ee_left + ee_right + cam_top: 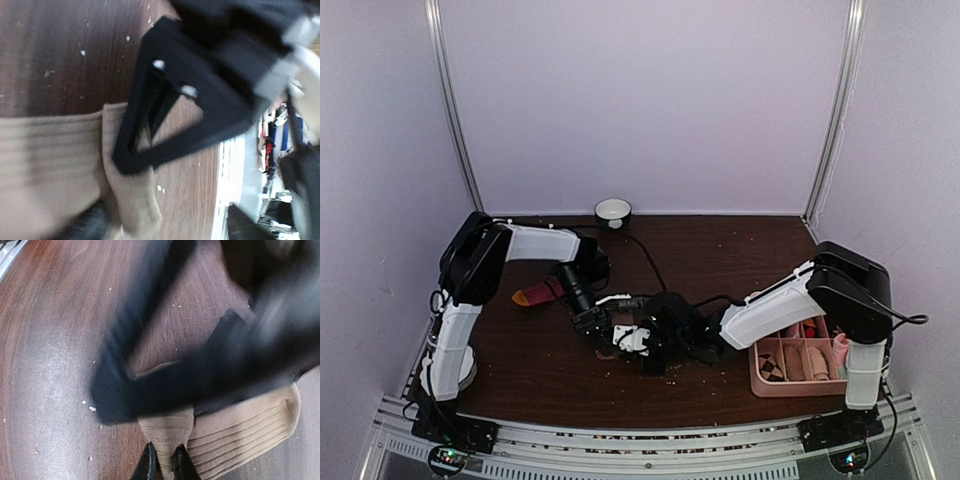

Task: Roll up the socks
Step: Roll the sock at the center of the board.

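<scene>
A dark, scuffed wooden counter (740,260), flecked with pale crumbs and closed in by white walls, is seen with both arms drawn to its middle. The tan sock (240,435), soft and finely ribbed, is laid flat beneath the two hands, one end doubled into a thick fold. That fold is pinched tight by the right hand (166,464), evidently so the roll cannot spring loose. The left hand (592,322), heavily blurred, appears spread apart just beside it, nothing gripped. The dark red sock (542,294), orange-toed, is laid at the left hand's outer side, untouched.
</scene>
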Motion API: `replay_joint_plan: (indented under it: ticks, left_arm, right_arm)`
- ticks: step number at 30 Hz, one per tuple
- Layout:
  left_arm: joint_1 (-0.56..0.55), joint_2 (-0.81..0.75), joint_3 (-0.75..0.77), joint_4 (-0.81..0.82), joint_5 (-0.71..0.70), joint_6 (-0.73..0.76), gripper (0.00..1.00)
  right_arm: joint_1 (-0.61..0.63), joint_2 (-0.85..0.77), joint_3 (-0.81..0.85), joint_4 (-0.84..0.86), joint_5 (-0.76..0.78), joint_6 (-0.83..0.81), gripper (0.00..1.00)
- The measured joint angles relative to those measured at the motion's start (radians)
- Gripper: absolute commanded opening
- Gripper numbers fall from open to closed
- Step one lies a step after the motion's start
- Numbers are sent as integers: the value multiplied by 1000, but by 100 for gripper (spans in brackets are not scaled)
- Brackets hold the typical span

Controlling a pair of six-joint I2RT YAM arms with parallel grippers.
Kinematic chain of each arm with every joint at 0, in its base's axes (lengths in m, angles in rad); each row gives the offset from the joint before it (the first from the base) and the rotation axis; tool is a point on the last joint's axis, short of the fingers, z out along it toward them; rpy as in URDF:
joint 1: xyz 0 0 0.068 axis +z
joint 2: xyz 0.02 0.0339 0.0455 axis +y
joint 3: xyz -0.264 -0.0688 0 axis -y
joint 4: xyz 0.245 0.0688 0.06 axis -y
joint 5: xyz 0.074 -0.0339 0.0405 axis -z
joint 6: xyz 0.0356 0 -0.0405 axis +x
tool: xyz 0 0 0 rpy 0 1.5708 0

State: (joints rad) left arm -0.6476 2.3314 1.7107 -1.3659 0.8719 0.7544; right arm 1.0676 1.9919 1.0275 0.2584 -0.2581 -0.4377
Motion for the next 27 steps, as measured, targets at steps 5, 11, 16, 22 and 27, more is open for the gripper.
replay_joint_plan:
  ticks: [5,11,16,22,27]
  left_arm:
    - [48,-210,-156,118,-66,3,98]
    - [58,-682,-416,449,-370,-144,98]
    - [91,-781,-399,589,-625,-317,98]
    - [120,-837,-638,761,-660,-306,98]
    - [100,-932,-756,769,-527,-220,96]
  right_arm:
    - [-7,0,42,-86,-68,36,0]
    - [-16,0,74,-168,-145,130,0]
    - [-19,7,120,-262,-199,188,0]
    - [-39,67,229,-370,-304,285,0]
    - [-93,142,297,-378,-468,462,0]
